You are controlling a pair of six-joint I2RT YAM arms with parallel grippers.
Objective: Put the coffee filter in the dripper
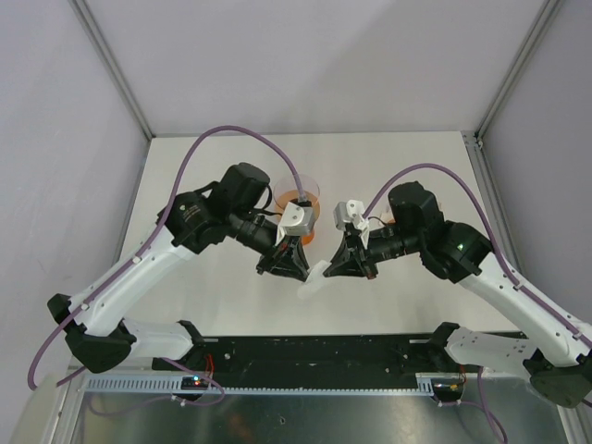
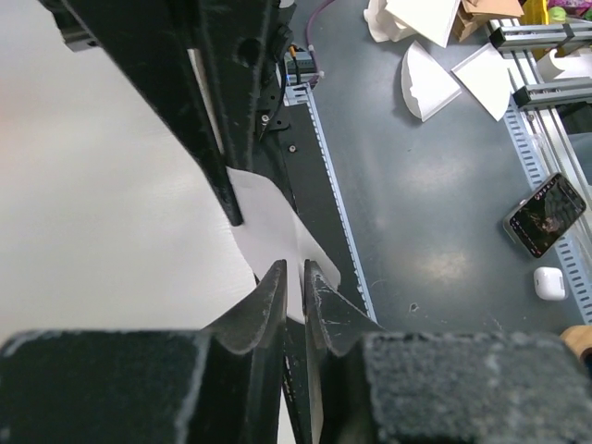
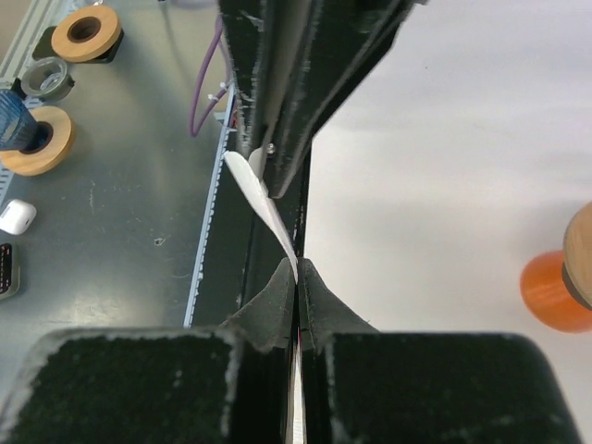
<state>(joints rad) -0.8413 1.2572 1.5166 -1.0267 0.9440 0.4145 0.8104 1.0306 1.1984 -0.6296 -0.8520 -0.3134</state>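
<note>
The white paper coffee filter (image 1: 313,283) hangs above the table between my two grippers. My right gripper (image 1: 329,270) is shut on one edge of it; in the right wrist view the paper (image 3: 259,194) runs from the pinched tips (image 3: 298,266) up to the left gripper's fingers (image 3: 277,92). My left gripper (image 1: 302,274) is all but shut. In the left wrist view a narrow gap shows between its tips (image 2: 296,268), with the filter (image 2: 268,222) reaching into it. The clear dripper (image 1: 296,191) stands behind the left wrist, partly hidden by it.
A small orange cup (image 3: 553,291) sits on the white table near the dripper. The black base rail (image 1: 314,356) runs along the near edge. On the floor beyond lie spare white filters (image 2: 430,79), a phone (image 2: 546,215) and tape rolls (image 3: 85,32).
</note>
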